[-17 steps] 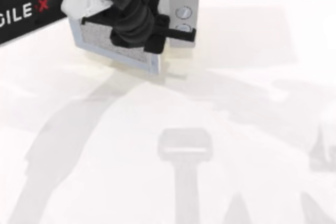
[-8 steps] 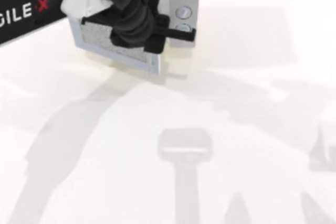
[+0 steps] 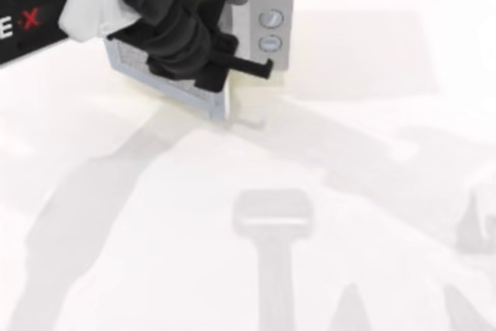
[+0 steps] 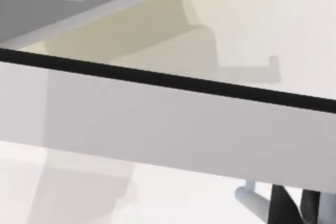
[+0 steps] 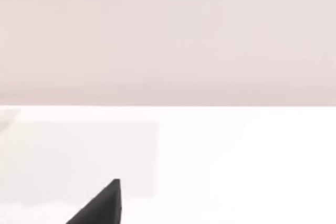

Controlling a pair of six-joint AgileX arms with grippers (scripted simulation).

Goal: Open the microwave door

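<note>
Left gripper (image 3: 221,87) over microwave door (image 3: 167,87), at its handle edge; door ajar from microwave (image 3: 267,5). Finger state: cannot tell. Right arm out of top view.

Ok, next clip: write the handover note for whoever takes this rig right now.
Left pincer: at the microwave door, by its handle edge; grip state hidden by the wrist.
Right pincer: not in the top view; only a dark tip shows in its own wrist view, apparently parked.
Microwave: far left-centre of the table; knobs facing the camera.
Done: door swung partly out.
Left: keep pulling it wider.
</note>
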